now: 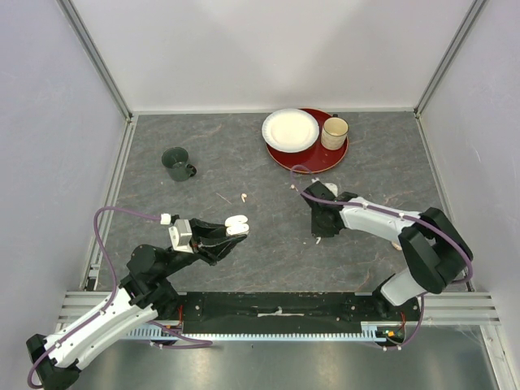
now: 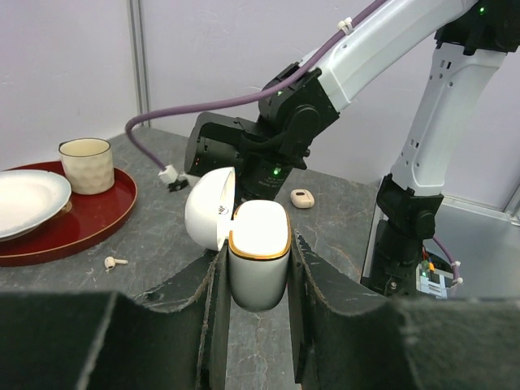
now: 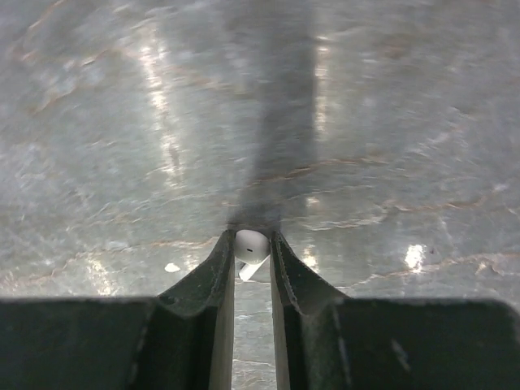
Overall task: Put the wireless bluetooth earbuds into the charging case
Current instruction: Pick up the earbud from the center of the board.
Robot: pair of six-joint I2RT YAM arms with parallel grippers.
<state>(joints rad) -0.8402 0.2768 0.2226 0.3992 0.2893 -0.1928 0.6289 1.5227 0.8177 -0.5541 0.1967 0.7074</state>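
My left gripper is shut on the white charging case and holds it above the table. The case's lid is open and its gold-rimmed mouth faces up. The case also shows in the top view. My right gripper points down at the table's middle, shut on a tiny white earbud at its fingertips, right at the table surface. One loose earbud lies on the table between the arms; it also shows in the left wrist view. Other earbuds are not visible.
A red tray at the back holds a white plate and a beige cup. A dark green mug stands at the back left. A small beige rounded object lies beside the right arm.
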